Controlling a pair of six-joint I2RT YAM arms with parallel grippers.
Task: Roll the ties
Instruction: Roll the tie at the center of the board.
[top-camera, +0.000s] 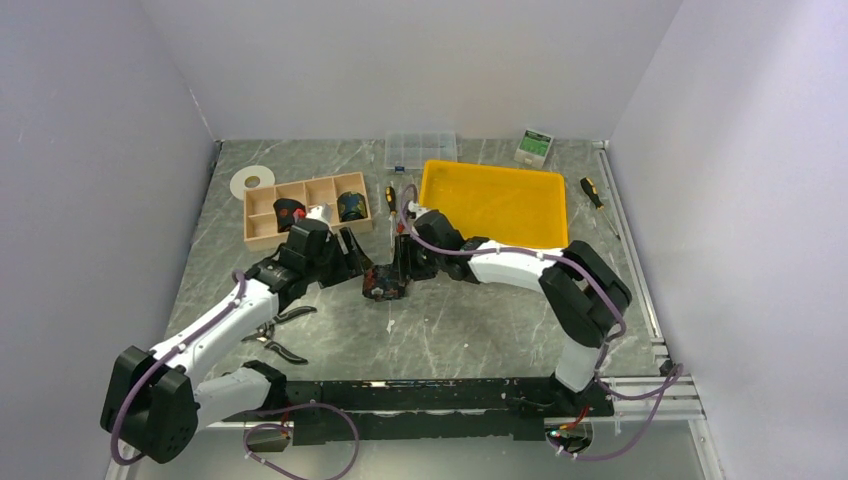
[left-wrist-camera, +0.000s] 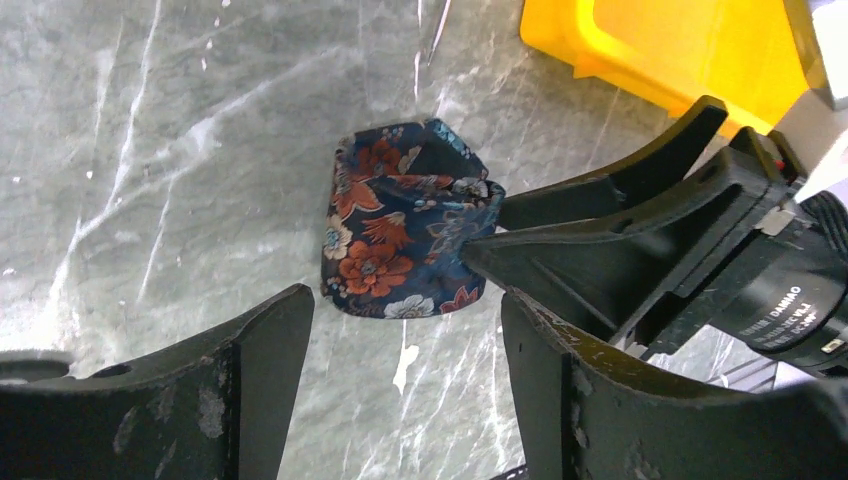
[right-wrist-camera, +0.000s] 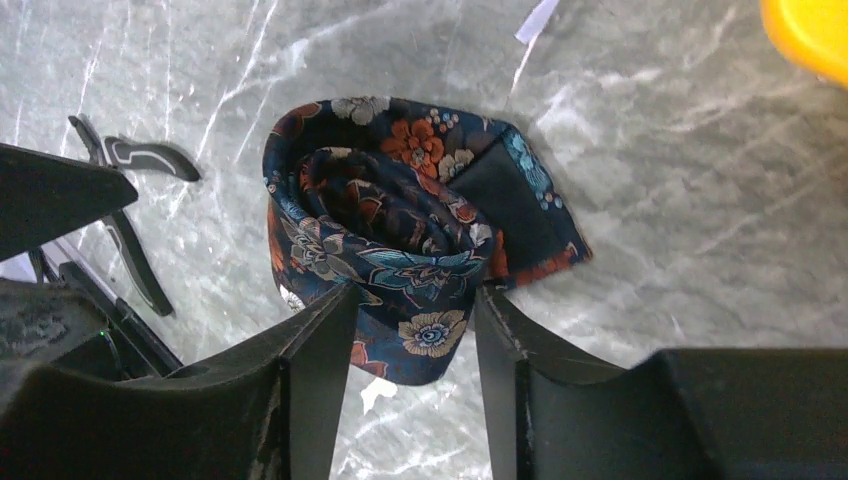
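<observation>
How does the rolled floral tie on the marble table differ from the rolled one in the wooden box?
The dark floral rolled tie lies on the grey marble table; the dark rolled tie sits in a compartment of the light wooden box. The table tie has the right gripper around its edge and a loose flap showing; the boxed tie has no gripper on it. Both are dark printed coils.
</observation>
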